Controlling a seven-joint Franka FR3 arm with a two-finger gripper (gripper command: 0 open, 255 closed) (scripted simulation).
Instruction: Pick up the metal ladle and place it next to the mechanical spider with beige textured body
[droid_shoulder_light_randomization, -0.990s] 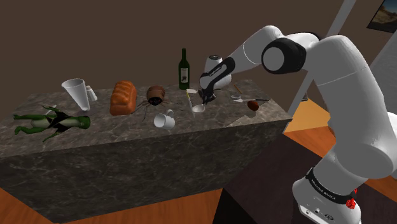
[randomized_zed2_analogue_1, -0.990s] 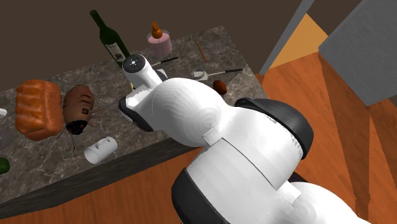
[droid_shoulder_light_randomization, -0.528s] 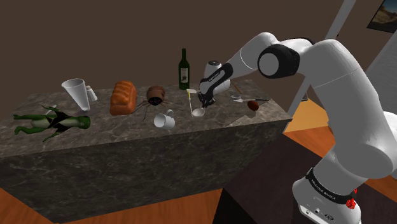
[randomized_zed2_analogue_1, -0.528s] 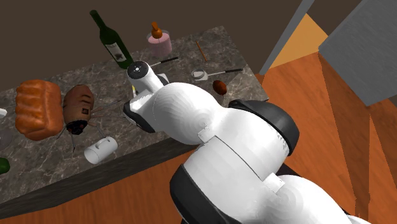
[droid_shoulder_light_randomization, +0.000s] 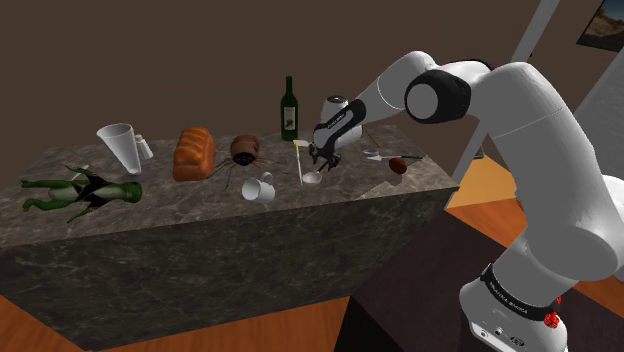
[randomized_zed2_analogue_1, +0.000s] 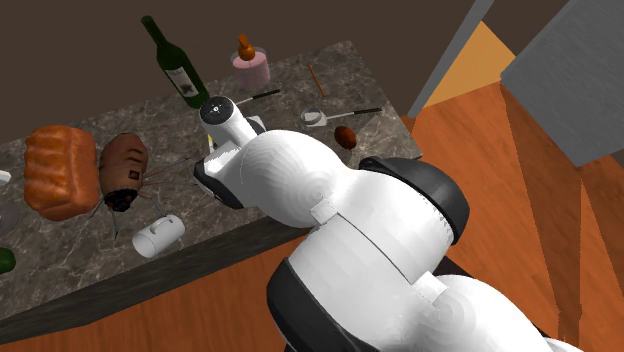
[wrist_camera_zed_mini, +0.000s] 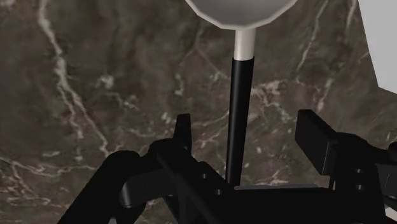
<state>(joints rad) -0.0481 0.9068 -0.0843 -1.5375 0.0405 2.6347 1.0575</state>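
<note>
The ladle (wrist_camera_zed_mini: 241, 13), with a grey bowl and a black handle, lies on the dark marble counter (wrist_camera_zed_mini: 95, 95). Its handle runs between the black fingers of my gripper (wrist_camera_zed_mini: 249, 130), which stand apart on either side and do not touch it. In the shoulder view the gripper (droid_shoulder_light_randomization: 321, 160) hangs just behind the ladle's bowl (droid_shoulder_light_randomization: 311, 178), about midway across the counter's depth. The spider (droid_shoulder_light_randomization: 243, 150), brown-bodied with thin legs, sits a short way toward that view's left. In the second exterior view the spider (randomized_zed2_analogue_1: 122, 170) shows and the arm hides the ladle.
A white mug (droid_shoulder_light_randomization: 260, 188) lies between spider and ladle. A bread loaf (droid_shoulder_light_randomization: 193, 152), white pitcher (droid_shoulder_light_randomization: 120, 145) and green figure (droid_shoulder_light_randomization: 80, 190) stand further toward the shoulder view's left. A wine bottle (droid_shoulder_light_randomization: 289, 108) is behind the gripper, a spoon and brown object (droid_shoulder_light_randomization: 398, 165) beyond it.
The gripper came down a little with the ladle, setting its bowl on the counter. The fingers then parted from the handle.
</note>
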